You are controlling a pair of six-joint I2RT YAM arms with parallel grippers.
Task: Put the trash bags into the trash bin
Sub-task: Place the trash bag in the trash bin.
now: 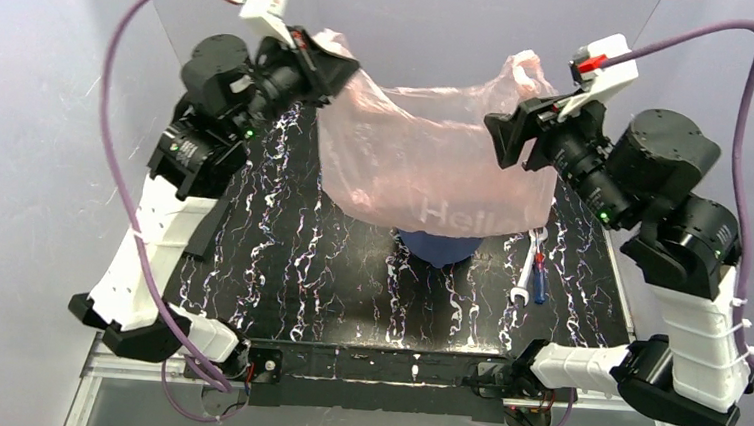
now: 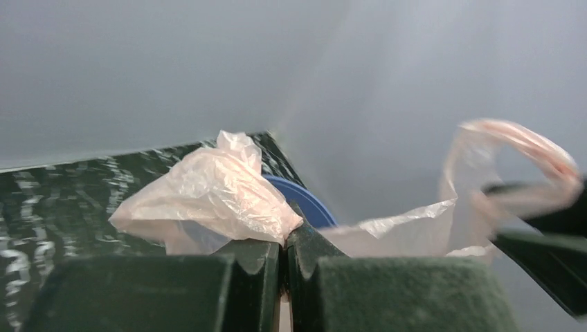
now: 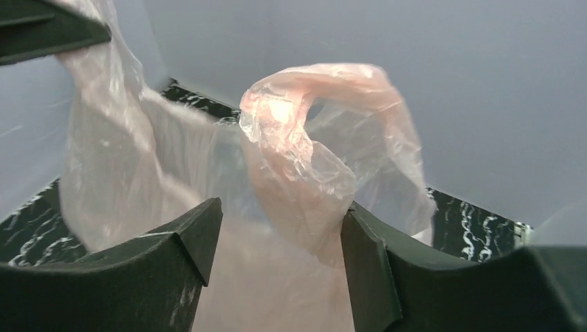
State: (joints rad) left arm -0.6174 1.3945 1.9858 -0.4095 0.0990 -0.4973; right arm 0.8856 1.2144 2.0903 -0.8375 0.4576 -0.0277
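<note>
The left arm (image 1: 166, 228) and right arm (image 1: 691, 325) share one build: white, boxy link shells set between black, round joint housings, with a small green light (image 1: 248, 134) on the motor body. The black bases sit at 7 and 5 o'clock on the worktop (image 1: 349, 271). A purple cable (image 1: 117, 145) runs up each arm to a white plug box (image 1: 265, 0) at the wrist. The right one carries a red tab (image 1: 591, 64), and white zip ties (image 1: 743, 301) bind its cable. The left claw (image 2: 284, 245) and right claw (image 3: 280, 218) are dark, with wedge-shaped fingers (image 3: 176, 242) that look greenish-black and matte up close.
</note>
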